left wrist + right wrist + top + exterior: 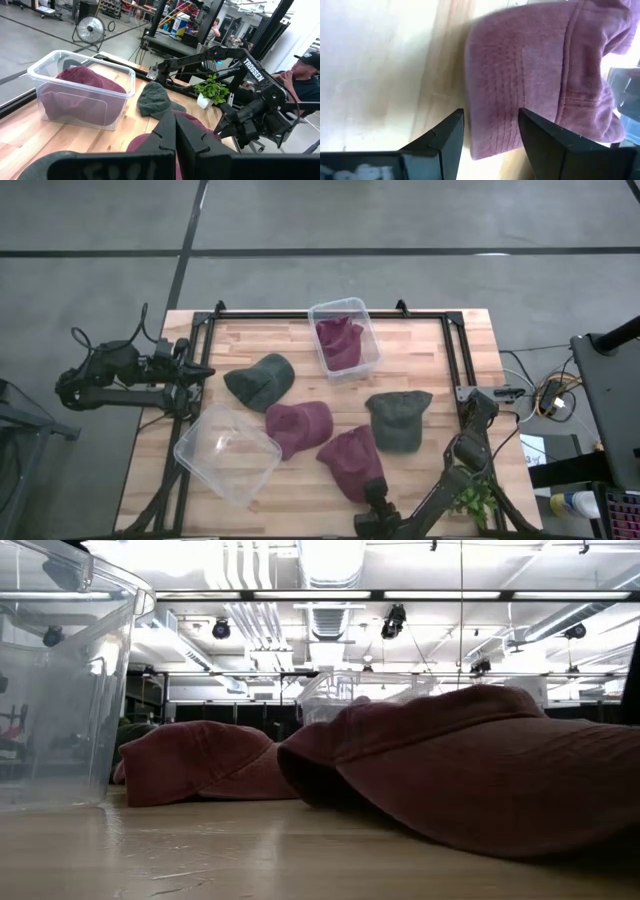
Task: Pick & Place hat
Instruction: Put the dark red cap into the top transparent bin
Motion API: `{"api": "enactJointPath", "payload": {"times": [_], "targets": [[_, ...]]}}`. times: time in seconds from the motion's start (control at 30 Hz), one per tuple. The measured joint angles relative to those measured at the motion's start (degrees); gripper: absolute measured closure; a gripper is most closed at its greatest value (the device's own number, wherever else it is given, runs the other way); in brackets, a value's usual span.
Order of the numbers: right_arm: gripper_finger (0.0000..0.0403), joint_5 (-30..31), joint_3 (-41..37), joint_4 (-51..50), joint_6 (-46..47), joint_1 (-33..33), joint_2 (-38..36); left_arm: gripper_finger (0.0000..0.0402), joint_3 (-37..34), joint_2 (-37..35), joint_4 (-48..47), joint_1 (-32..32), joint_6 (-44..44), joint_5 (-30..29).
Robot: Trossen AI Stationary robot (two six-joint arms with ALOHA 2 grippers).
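Maroon hat (352, 462) nearest the front edge of the bench (440, 395) is being addressed by the right tool (490, 131), whose fingers are seen half spread just over the brim, one finger over the cloth and one over bare wood; nothing is yet held. Just beyond lies a second maroon hat (298, 425), close to the first, with an empty clear bin (227, 452) beside it toward the left. Farther on, one dark green hat (399, 418) is placed to the right and another dark green hat (260, 380) to the left. At the far edge a second clear bin (344, 335) is seen with one maroon hat already inside. The left tool (174, 131) is parked at the bench's left edge, fingers shut together and empty. By this showing, one hat is judged stowed and four are left on the wood, the nearest being next to be gripped.
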Motion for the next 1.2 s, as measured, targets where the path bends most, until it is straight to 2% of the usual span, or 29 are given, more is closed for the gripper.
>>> {"api": "enactJointPath", "payload": {"times": [0.3,0.63,1.2], "targets": [[0.0220,0.87,0.99,0.27,0.12,0.07,0.00,0.0401,-0.02,0.00,0.00,0.00,0.87,0.00],[0.0220,1.81,-3.06,4.05,-1.66,-0.15,-0.02,0.0401,0.00,-0.01,0.00,0.01,0.94,0.00],[0.0220,12.63,-3.47,1.95,-2.96,-0.97,-0.02,0.0401,0.00,0.00,0.00,0.00,0.57,0.00]]}}
